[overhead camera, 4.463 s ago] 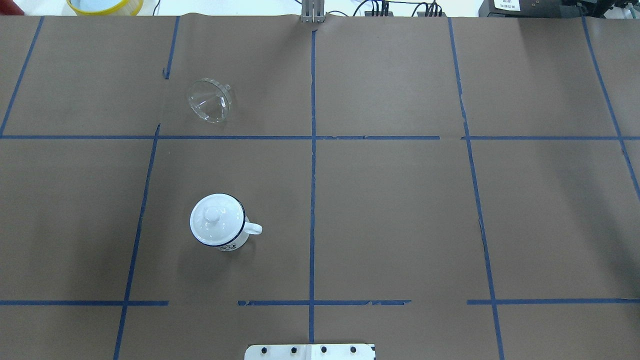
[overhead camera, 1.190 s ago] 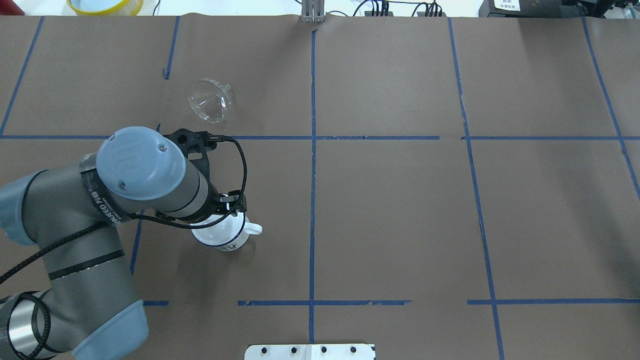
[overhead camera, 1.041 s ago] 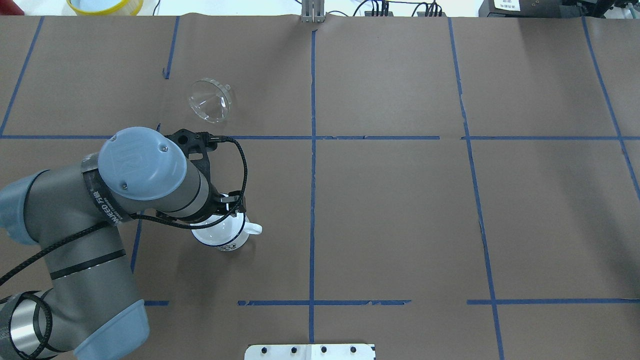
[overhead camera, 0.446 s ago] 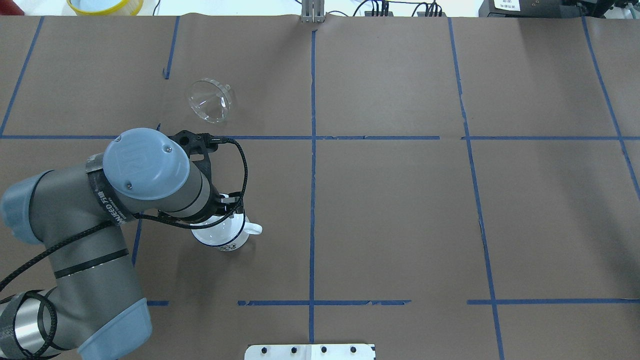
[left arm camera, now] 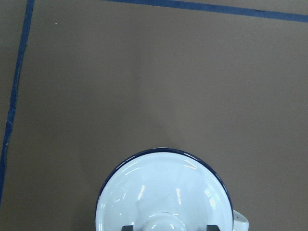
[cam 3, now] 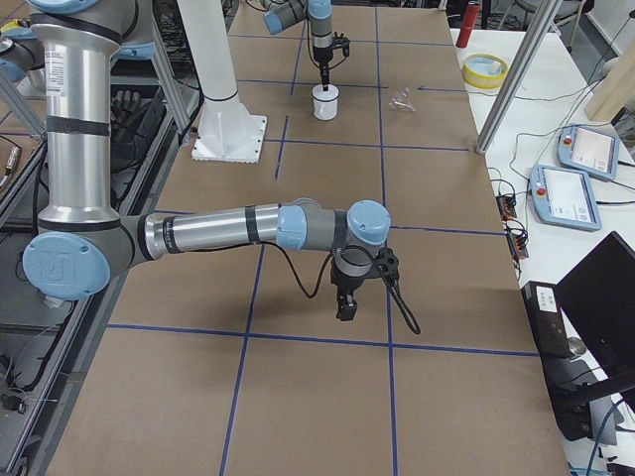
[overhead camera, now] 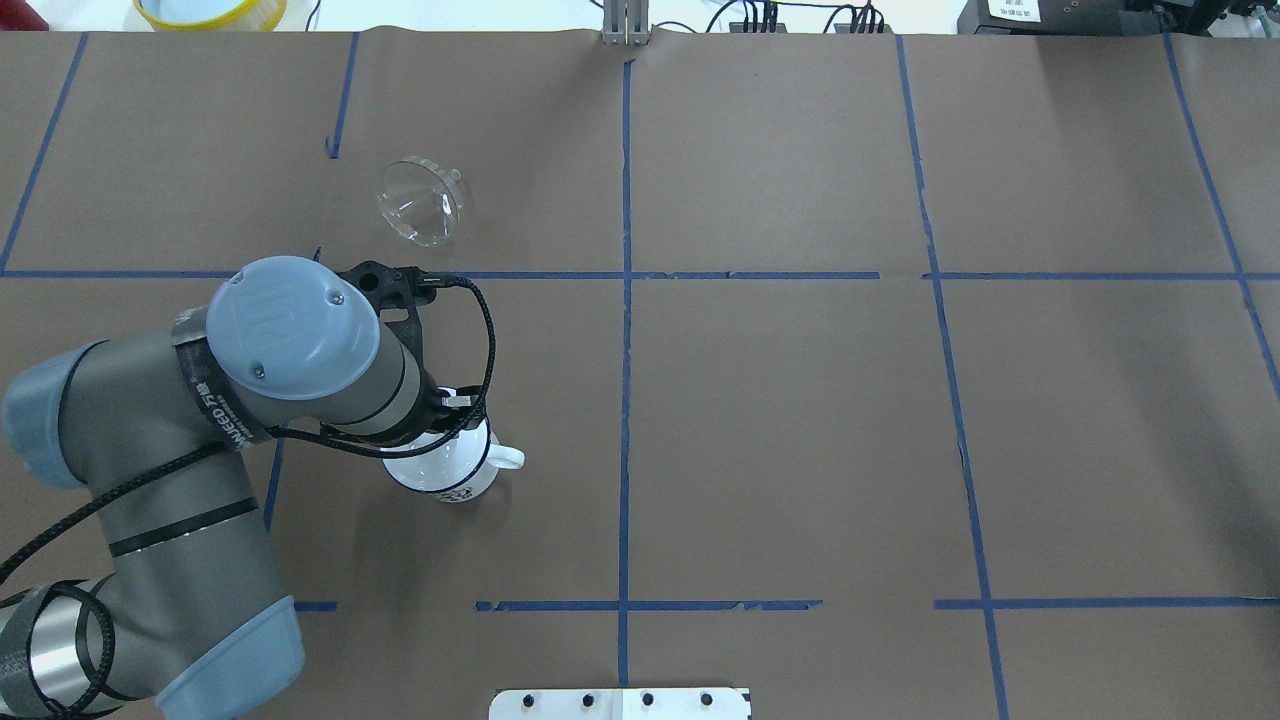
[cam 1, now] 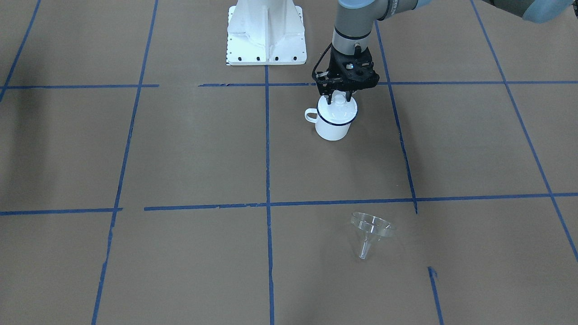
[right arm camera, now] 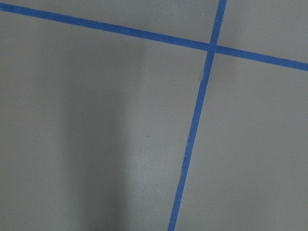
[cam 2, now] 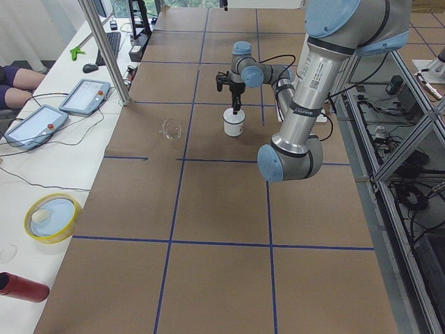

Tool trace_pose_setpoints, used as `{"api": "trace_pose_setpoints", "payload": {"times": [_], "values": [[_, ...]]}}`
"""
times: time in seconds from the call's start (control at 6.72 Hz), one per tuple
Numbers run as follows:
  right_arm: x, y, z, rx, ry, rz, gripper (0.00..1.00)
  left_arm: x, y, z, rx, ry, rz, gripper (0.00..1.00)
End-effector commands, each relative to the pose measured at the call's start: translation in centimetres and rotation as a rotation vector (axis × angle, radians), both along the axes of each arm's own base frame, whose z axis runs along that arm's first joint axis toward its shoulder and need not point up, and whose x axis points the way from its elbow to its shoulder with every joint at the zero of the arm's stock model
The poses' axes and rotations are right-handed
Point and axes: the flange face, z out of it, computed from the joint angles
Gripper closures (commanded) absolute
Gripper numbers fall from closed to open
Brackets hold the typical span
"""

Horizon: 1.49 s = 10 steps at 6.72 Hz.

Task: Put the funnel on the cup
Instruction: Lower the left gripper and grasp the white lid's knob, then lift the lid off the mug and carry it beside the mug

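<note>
In the front-facing view you have the left gripper (cam 1: 338, 97) low over the cup (cam 1: 333, 126), jaws spread across the middle of the white domed lid (cam 1: 338, 110) seated on it. The funnel (cam 1: 371, 229) lies tilted on the brown paper (cam 1: 180, 149), well apart from the cup, on the camera's side of a blue tape line (cam 1: 316, 202), spout toward the camera.

Overhead, your left arm (overhead camera: 290, 345) covers most of the lid. The cup's handle points to the view's right, and the funnel lies farther up the table.

From the left end, the left gripper hangs upright over the cup, with the funnel off to its left in that view.

From the right end, your right gripper (cam 3: 344, 315) points down at the paper, well apart from both. You cannot tell whether it is spread or pressed together.

The left wrist camera shows two dark fingertips (left arm camera: 128, 227) flanking the lid's knob (left arm camera: 166, 224), with a gap on each side. The right wrist camera shows only paper and crossing tape.
</note>
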Motion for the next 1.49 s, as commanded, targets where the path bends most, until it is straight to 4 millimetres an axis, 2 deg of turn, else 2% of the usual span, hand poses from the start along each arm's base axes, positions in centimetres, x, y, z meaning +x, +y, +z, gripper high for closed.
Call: {"api": "trace_pose_setpoints", "payload": {"times": [0.0, 0.15, 0.3, 0.45, 0.6, 0.74, 0.89, 1.19, 1.34], "values": [[0.0, 0.0, 0.0, 0.001, 0.0, 0.0, 0.0, -0.4, 0.1, -0.4, 0.002, 0.01, 0.0, 0.84], [0.0, 0.0, 0.0, 0.001, 0.0, 0.0, 0.0, -1.2, 0.0, -1.0, 0.009, 0.024, -0.006, 1.0], [0.0, 0.0, 0.0, -0.001, 0.0, 0.0, 0.0, -3.6, -0.1, -2.6, 0.029, 0.052, -0.025, 1.0], [0.0, -0.1, -0.1, 0.002, 0.0, 0.0, 0.0, -7.2, -1.7, -3.4, 0.061, 0.03, -0.044, 1.0], [0.0, 0.0, 0.0, -0.001, 0.0, 0.0, 0.0, -10.5, -2.3, -4.0, 0.116, 0.003, -0.024, 1.0], [0.0, 0.0, 0.0, 0.001, 0.0, 0.0, 0.0, -12.4, -3.5, -2.8, 0.152, -0.027, -0.002, 1.0], [0.0, 0.0, 0.0, -0.001, 0.0, 0.0, 0.0, -12.9, -2.9, 0.1, 0.166, -0.042, 0.072, 1.0], [0.0, 0.0, 0.0, -0.001, 0.0, 0.0, 0.0, -12.7, -2.8, 4.8, 0.169, -0.005, 0.05, 1.0], [0.0, 0.0, 0.0, -0.001, 0.0, 0.0, 0.0, -10.7, -4.3, 7.1, 0.139, 0.01, 0.011, 1.0]]}}
